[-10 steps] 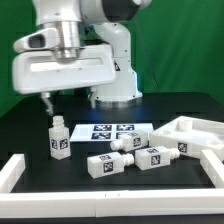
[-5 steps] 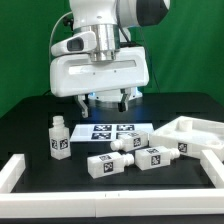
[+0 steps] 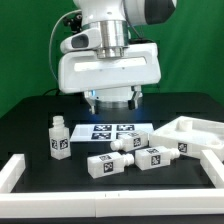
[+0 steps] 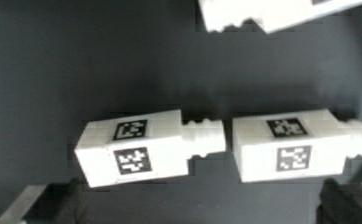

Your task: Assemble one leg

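Closest to the camera, a white rail [image 3: 18, 172] wraps round the front of the black table [image 3: 30, 115]. Clock is centred on the marker board [image 3: 112, 130], with 12 pointing away from the camera. The front leg [image 3: 106, 165] lies on its side at 6. A middle leg [image 3: 152, 158] lies at 5, with a third leg [image 3: 126, 146] just behind it, and the upright leg [image 3: 58, 140] stands alone at 8. The big white panel [image 3: 192, 132] sits at 3. Up at 12 the gripper [image 3: 111, 100] hangs over the table, jaws spread wide and gripping nothing. The wrist view shows two lying legs and part of a third at the top edge. The stub of one leg [image 4: 151, 150] points at its neighbour [image 4: 306, 148], really close, but I can't tell if they touch. Dark fingertips [image 4: 32, 205] sit either side, clear of both.
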Robot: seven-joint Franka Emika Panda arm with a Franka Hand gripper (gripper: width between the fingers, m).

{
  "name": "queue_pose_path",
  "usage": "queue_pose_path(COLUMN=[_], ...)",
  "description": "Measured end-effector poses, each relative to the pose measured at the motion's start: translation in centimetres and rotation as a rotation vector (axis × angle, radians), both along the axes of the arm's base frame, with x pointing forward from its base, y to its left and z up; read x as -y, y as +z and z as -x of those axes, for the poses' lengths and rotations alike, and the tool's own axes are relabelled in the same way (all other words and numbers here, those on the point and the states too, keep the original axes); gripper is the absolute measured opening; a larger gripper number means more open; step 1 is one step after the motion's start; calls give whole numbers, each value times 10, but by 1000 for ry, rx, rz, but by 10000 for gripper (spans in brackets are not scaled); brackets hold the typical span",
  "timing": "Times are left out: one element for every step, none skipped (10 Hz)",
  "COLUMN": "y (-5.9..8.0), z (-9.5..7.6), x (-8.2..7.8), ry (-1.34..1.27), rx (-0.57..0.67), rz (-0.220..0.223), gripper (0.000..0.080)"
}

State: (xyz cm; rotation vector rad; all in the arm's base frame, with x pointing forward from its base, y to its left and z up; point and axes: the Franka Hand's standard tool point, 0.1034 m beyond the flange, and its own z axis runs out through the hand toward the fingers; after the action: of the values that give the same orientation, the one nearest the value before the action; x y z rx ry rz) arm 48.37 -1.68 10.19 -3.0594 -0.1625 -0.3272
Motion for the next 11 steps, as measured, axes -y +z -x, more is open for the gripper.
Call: queue_pose_path(y=[5,7,8,6,6,6,5,3,-1,-9,-26], z=[-11,-21,-28,-25,-25,-25,-25,-28,-37,-46,-52], x=[-13,-12,-7,-9,-9,-9,-9,-12,-18,-24,-22], ry=[-133,-176,-172,-170,-171,-171,-184,-230,-288,-389,-422], rx=[-43,-110,-83,-89,-90,-90,-95,-112,-127,-138,-147], rz=[-52,-103,-95,-95,-96,-96,-97,-99,-103,-114,-123], gripper=[649,649,649,649,649,649,649,649,649,649,649])
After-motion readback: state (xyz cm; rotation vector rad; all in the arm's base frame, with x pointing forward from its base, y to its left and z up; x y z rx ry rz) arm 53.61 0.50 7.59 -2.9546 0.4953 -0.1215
